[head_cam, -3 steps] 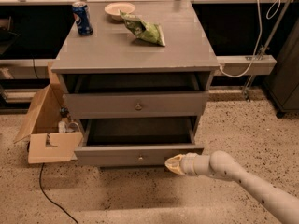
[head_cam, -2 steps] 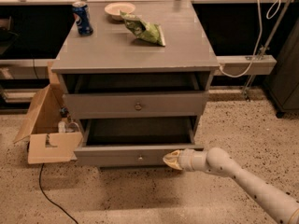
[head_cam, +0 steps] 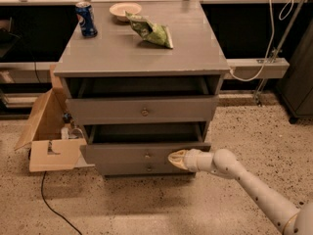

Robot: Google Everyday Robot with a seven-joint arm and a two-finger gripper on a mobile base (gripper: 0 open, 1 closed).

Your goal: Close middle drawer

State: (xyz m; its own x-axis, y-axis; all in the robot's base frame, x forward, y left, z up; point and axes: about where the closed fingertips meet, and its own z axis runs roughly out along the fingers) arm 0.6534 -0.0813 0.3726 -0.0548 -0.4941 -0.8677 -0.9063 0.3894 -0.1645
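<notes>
The middle drawer [head_cam: 122, 154] is a low grey front panel with a small brass knob, standing pulled out from the grey cabinet [head_cam: 137, 53]. Its dark inside shows above the panel. My gripper [head_cam: 176, 159] is shut, and its yellowish tip rests against the drawer front just right of the knob. My white arm [head_cam: 244, 180] reaches in from the lower right. The taller-fronted drawer [head_cam: 145, 110] above also stands a little out. The lowest drawer [head_cam: 149, 169] shows just below, mostly tucked under the middle one.
An open cardboard box [head_cam: 49, 131] sits on the floor left of the cabinet, with a black cable [head_cam: 49, 199] in front of it. A blue can [head_cam: 86, 18], a bowl [head_cam: 125, 9] and a green chip bag [head_cam: 150, 31] stand on top. A white rail [head_cam: 259, 67] runs at right.
My gripper has moved forward against the middle drawer's front. The drawer front has slid back toward the cabinet, and the lowest drawer's knob now shows beneath it.
</notes>
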